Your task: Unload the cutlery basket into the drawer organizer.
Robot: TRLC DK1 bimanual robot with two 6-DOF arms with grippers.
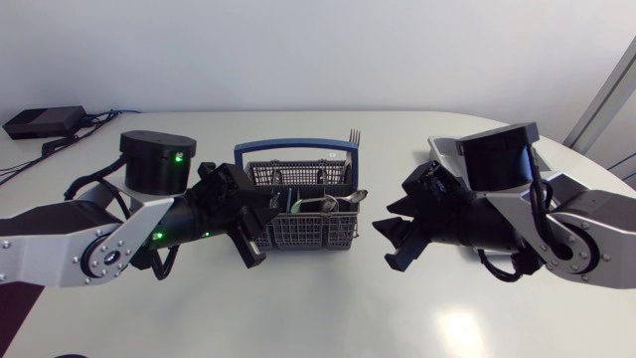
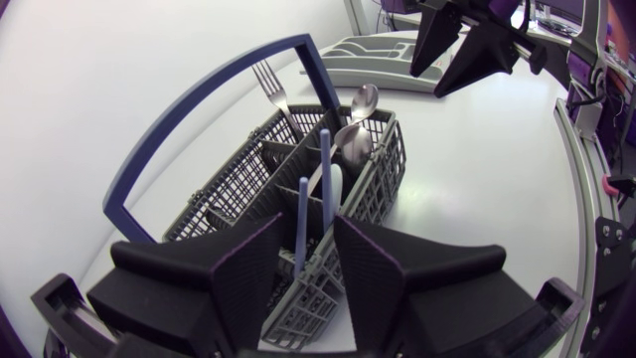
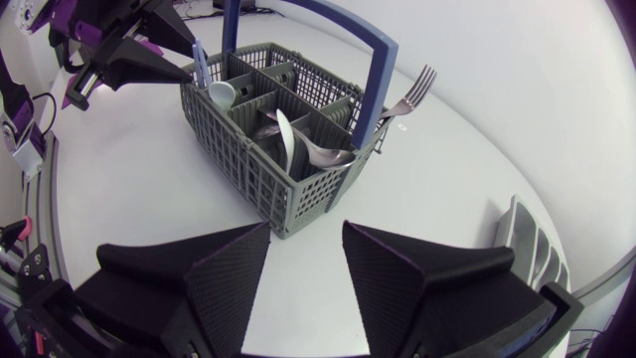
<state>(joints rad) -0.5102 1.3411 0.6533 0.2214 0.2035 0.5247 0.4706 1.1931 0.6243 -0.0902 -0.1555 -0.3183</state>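
Across the whole frame from above spreads the white bench (image 1: pixel 328 318), with the left arm (image 1: pixel 89 239) entering from the left edge and the right arm (image 1: pixel 556 229) from the right edge, both pointing toward the centre. Between them, at the centre of the frame, stands the grey mesh cutlery basket (image 1: pixel 308 224), upright, its blue arched handle (image 1: pixel 296 147) raised over it.

The pale grey drawer organizer (image 2: pixel 373 50) lies on the bench beyond the basket as the left wrist camera sees it, well apart from the basket and near the right arm's fingers.

The left end effector (image 2: pixel 308 224) sits at the basket's near end with only a narrow gap between its fingers. A slim blue utensil handle (image 2: pixel 301 214) stands in that gap, and neither finger visibly touches it. The right end effector (image 3: pixel 306 234) is spread wider and holds nothing, with the basket just ahead of it on bare bench.

A fork (image 3: pixel 417 89) stands tines up at the basket's end beside the handle, leaning outward. Two spoons (image 2: pixel 360 114) rest in the compartments near it, bowls up, and a second blue handle (image 2: pixel 324 159) rises at the middle of the basket.
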